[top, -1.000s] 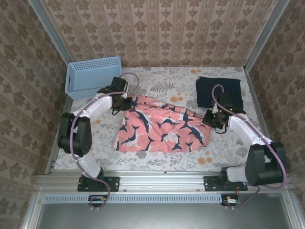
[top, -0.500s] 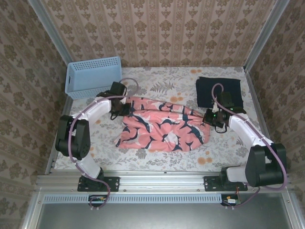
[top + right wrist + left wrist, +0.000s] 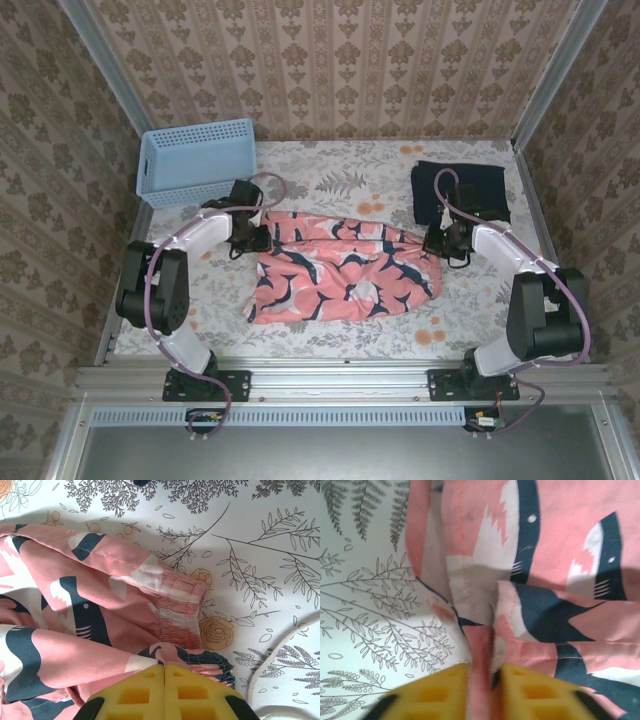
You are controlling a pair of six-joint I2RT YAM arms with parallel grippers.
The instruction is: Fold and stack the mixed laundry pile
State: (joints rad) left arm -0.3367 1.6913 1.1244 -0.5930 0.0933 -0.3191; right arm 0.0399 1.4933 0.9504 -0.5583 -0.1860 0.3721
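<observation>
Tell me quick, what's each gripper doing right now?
Left gripper: closing on the coral-pink printed garment.
Right gripper: closed on the same garment.

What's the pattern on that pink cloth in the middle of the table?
The coral-pink garment carries navy and white whale-like shapes, clearest in the left wrist view.

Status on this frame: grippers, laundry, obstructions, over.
Left gripper closing on coral-pink garment, one end. Right gripper shut on the other. Navy garment lies flat, far right. Basket far left, not obstructing.
</observation>
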